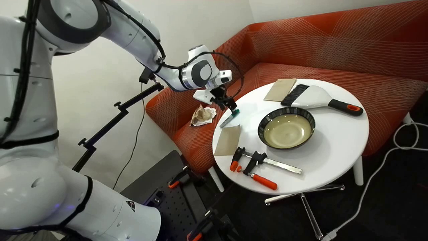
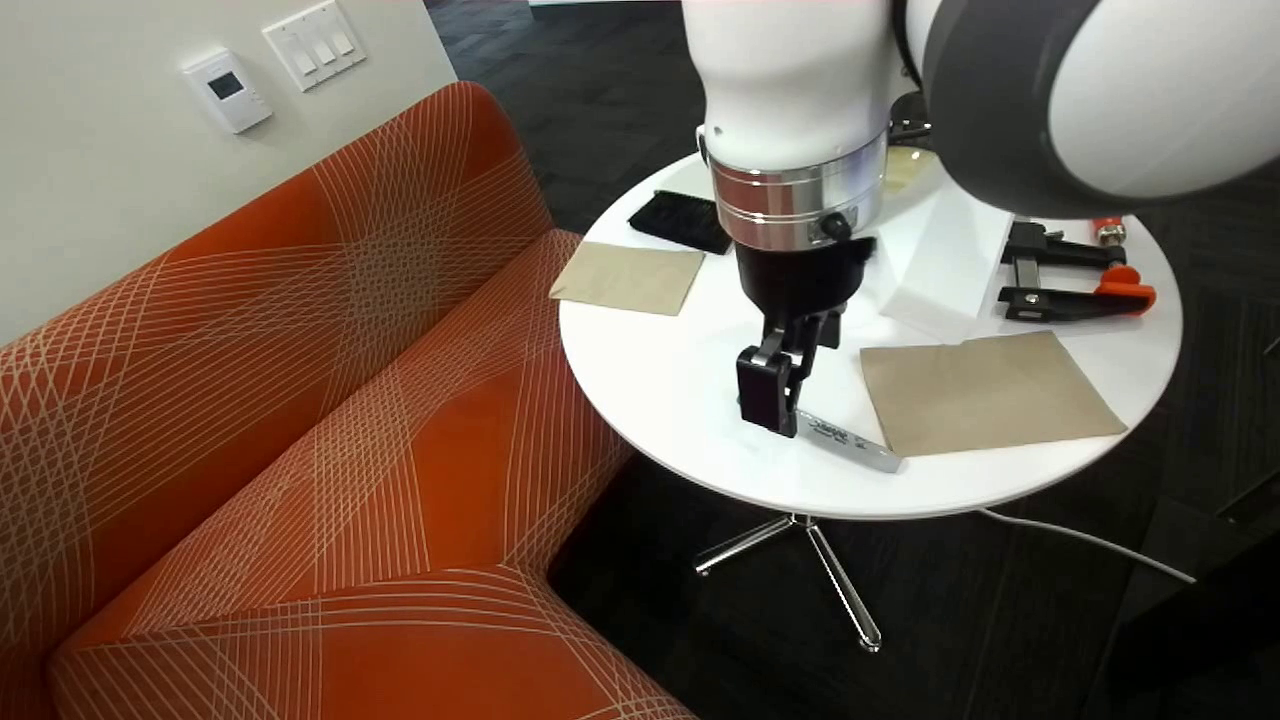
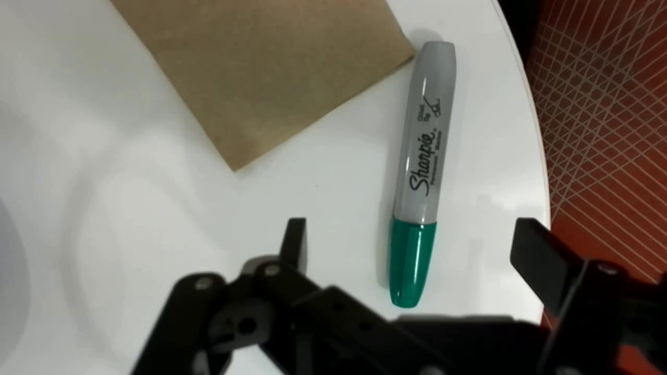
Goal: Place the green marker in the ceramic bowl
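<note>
Holds the fingers (image 3: pixel 544 268) wide apart with nothing in their grip, near the edge of a round white bench (image 1: pixel 334 147). Straddles the capped end of the green marker (image 3: pixel 423 172) in the wrist view, with white surface in sight to either side of it. Is not touching the bench with the fingers but holds them clear of it. Shows the marker lying flat on the bench, close to the rim, with the grey end of the barrel just beside a corner of a brown paper sheet (image 3: pixel 271 78); hard to tell whether touching. Has the ceramic bowl (image 1: pixel 287 132) upright on the same bench, well apart from the marker, dark at the rim and cream-yellow inside; mostly hidden behind the arm (image 2: pixel 800 90) in an exterior view. Includes, in both exterior views, a black-bristled brush (image 1: pixel 311 97) just beside a second paper sheet (image 1: pixel 279 90), and a red-handled clamp (image 1: pixel 257 158). Stands close to a red couch (image 1: pixel 317 47) patterned with pale lines.
</note>
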`<state>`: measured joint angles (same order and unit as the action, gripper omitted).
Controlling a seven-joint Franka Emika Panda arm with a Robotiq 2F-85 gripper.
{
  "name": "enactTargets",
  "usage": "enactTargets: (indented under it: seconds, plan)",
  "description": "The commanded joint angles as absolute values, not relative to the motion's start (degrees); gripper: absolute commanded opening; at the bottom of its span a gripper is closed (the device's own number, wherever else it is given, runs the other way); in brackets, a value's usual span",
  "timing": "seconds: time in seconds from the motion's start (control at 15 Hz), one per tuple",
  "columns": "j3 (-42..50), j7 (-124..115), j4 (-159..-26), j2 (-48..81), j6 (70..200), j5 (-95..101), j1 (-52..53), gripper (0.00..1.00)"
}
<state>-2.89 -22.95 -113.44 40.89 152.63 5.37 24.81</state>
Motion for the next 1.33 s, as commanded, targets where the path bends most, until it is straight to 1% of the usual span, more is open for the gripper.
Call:
enactTargets:
  seconds: [0.0, 0.6, 0.67, 0.73, 0.8, 0.87, 1.0, 1.27]
  plan:
    - [-1.4, -24.0, -112.8, 41.6, 153.7, 5.4, 26.2, 1.00]
    - [-0.6, -23.9, -111.9, 45.6, 159.4, 4.9, 27.7, 1.00]
    - [-0.3, -24.0, -111.8, 45.9, 159.9, 4.8, 27.9, 0.75]
    - [0.0, -24.0, -111.8, 46.3, 160.4, 4.8, 28.2, 0.74]
    - [0.2, -24.0, -111.7, 46.5, 160.8, 4.8, 28.4, 0.68]
    - [0.3, -24.0, -111.6, 46.7, 161.0, 4.7, 28.5, 0.58]
    - [0.5, -24.0, -111.4, 47.0, 161.3, 4.4, 28.8, 0.42]
    - [1.8, -25.7, -111.9, 45.7, 160.7, 4.5, 30.6, 0.12]
